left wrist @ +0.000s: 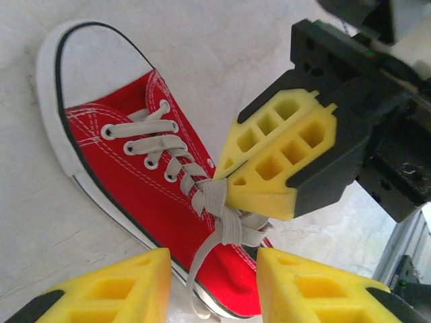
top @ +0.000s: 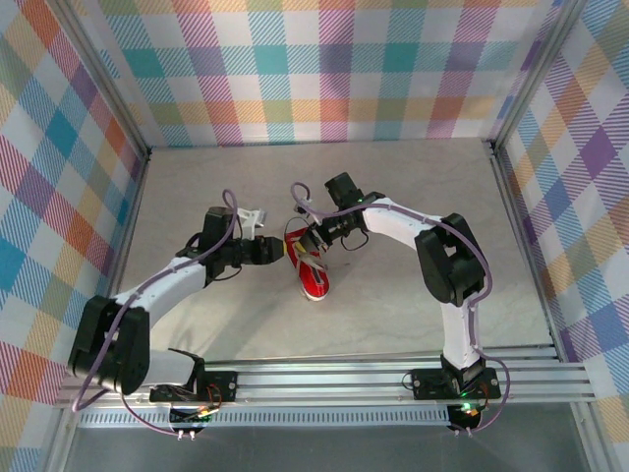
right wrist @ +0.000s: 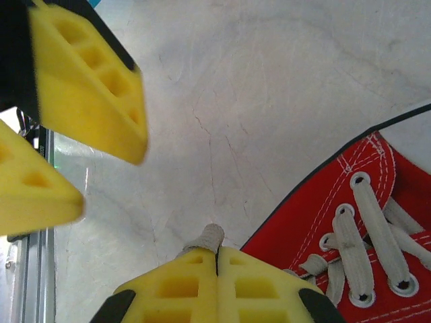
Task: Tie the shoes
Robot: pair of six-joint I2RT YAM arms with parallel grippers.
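Fig.: R tool (right wrist: pixel 217 259) clamped tight on a lace (right wrist: pixel 210 237) by the sneaker's (left wrist: pixel 135 188) throat. L tool (left wrist: pixel 212 276) spread apart, loose strand hanging in the gap, nothing gripped. Step, prob.: first crossing. Next: L pinches free strand, pulls opposite R. Sneaker lies mid surface (top: pixel 413 197) betw. tools: red canvas, white rubber toe cap (left wrist: pixel 87 50), flat woven lace, metal eyelets (left wrist: pixel 108 132).

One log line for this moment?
left gripper: jaws open astride lace | right gripper: jaws shut on lace | sneaker: on table, no bow
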